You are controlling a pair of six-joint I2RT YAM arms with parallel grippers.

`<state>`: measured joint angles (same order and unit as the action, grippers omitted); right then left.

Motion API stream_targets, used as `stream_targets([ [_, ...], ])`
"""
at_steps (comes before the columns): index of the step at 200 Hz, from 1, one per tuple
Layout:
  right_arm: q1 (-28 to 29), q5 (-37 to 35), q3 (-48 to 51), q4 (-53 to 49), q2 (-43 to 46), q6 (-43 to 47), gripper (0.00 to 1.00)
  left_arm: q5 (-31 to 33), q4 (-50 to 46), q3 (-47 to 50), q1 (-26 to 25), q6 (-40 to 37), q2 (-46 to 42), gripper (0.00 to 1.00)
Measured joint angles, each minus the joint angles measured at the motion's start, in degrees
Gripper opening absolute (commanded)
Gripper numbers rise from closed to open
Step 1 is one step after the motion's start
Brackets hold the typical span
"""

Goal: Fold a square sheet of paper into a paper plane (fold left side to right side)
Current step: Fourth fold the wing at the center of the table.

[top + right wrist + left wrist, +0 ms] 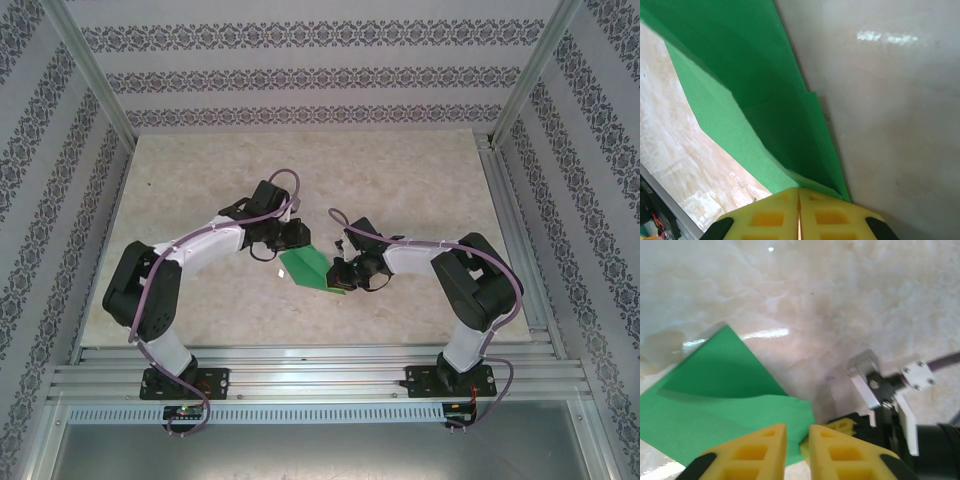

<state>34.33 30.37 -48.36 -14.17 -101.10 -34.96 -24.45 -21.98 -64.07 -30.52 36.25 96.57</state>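
At table [400, 180] centre: paper [314, 268] (part-folded) | left jaws slightly apart | right jaws clamp paper

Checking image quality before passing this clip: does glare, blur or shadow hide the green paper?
Left wrist: glare streaks on the table beside the paper, soft shadow across it; right wrist: one glare patch on table, paper sharp; top external: even light.
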Motion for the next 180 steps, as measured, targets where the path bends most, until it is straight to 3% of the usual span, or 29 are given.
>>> stream_targets([
  [40,0.0,0.0,0.0,0.0,0.0,0.2,0.08,-3.8,3.4,3.4,-2.7,0.5,2.6,0.07],
  [116,0.0,0.0,0.0,-0.1,0.0,0.2,0.08,-5.2,9.7,4.4,-7.0,3.8,9.8,0.06],
  [180,0.0,0.0,0.0,-0.1,0.0,0.1,0.08,-4.6,9.0,3.1,-7.0,4.5,11.3,0.06],
])
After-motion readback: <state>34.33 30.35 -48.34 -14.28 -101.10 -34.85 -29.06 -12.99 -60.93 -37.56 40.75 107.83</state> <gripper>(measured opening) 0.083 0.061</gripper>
